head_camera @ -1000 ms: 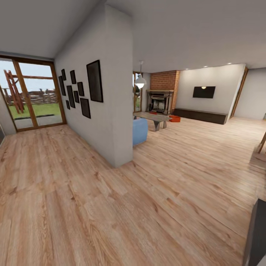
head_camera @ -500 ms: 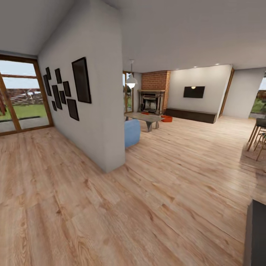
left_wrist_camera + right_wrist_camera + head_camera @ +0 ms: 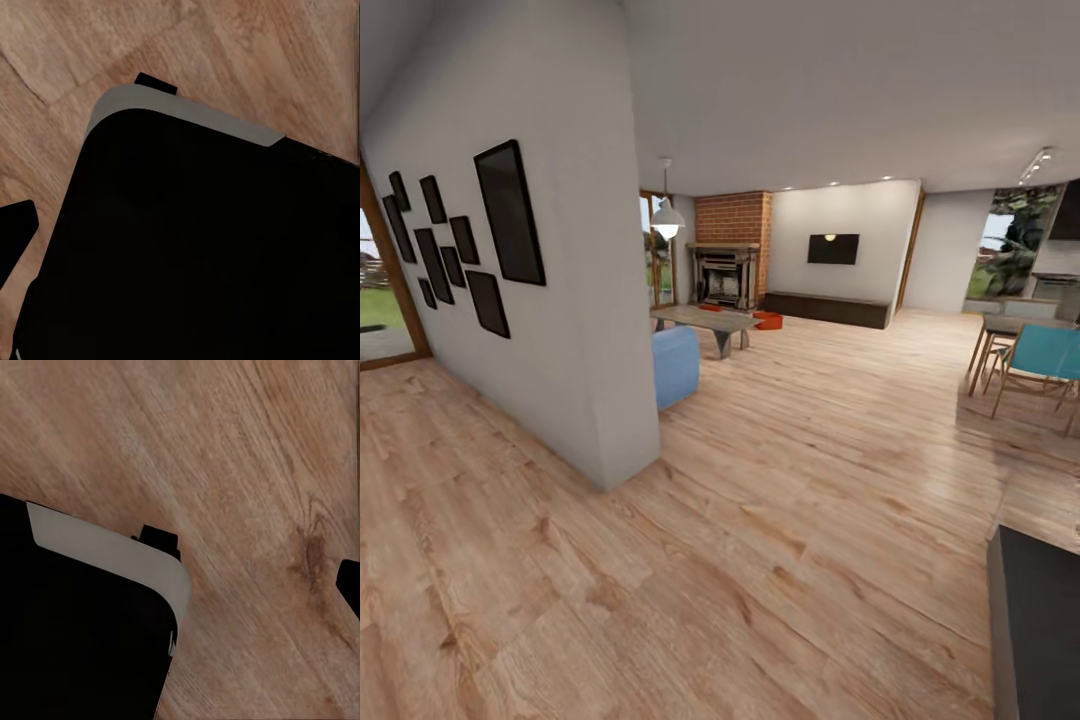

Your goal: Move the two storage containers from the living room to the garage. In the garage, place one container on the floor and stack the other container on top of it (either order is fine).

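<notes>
Light wood planks run ahead of us toward the living room's brick fireplace. One orange-red container sits on the planks beside the low table, near the fireplace; another speck of red shows behind the table, too small to identify. A blue sofa peeks past the wall. We cannot tell whether either gripper is open or closed; our wrist views show dark body over planks.

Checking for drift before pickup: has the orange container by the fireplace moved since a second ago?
No. The orange container sits just right of the coffee table, before the fireplace, as earlier; the whole view shifted, so the camera moved.
</notes>
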`<state>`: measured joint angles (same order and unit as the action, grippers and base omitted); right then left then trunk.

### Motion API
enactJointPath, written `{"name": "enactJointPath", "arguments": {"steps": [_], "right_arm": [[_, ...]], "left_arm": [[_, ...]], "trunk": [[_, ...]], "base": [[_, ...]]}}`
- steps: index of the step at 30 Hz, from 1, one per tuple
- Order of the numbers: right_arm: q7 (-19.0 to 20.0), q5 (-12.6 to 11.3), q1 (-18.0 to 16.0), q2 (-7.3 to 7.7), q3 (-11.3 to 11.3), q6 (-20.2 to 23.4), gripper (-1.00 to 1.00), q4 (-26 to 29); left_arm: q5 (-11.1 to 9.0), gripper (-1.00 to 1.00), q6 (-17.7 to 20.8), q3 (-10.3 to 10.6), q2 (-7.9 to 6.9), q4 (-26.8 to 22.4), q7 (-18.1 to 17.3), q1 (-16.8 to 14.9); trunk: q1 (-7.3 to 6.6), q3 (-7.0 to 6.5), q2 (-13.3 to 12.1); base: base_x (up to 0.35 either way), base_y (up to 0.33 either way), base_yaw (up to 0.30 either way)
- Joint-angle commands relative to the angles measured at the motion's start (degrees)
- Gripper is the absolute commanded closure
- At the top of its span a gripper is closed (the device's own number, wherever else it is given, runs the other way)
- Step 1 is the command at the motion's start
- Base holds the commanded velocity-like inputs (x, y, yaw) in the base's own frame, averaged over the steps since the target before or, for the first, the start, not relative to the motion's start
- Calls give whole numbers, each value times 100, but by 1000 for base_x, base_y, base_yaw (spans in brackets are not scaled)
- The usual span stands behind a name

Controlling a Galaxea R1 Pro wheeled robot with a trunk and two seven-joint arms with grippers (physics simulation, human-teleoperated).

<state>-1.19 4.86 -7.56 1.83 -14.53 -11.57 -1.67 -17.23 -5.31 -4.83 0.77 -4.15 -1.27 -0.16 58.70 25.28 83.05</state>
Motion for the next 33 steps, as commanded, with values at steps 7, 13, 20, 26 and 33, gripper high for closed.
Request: {"name": "enactJointPath", "arguments": {"steps": [7,13,20,26,33], "right_arm": [[-12,51,-9,2,3,-29,-100,-18],[-12,51,-9,2,-3,-25,-100,-18],[-12,59,-9,10,-14,-29,-100,-18],[-12,72,-9,7,-21,-29,-100,-18],[-12,75,-9,10,-23,-29,-100,-18]], "left_arm": [[-7,-100,-8,-44,2,2,-12,-2],[-7,-100,-5,-44,2,2,-13,-2],[-8,-100,-5,-44,2,2,-12,-2],[-8,-100,-5,-44,2,2,-10,-2],[-8,-100,-5,-44,2,2,-12,-2]], "trunk": [[3,6,3],[3,6,3],[3,6,3],[3,6,3],[3,6,3]], "base": [[323,125,-292],[323,88,-105],[323,7,-6],[323,0,0],[323,0,0]]}}
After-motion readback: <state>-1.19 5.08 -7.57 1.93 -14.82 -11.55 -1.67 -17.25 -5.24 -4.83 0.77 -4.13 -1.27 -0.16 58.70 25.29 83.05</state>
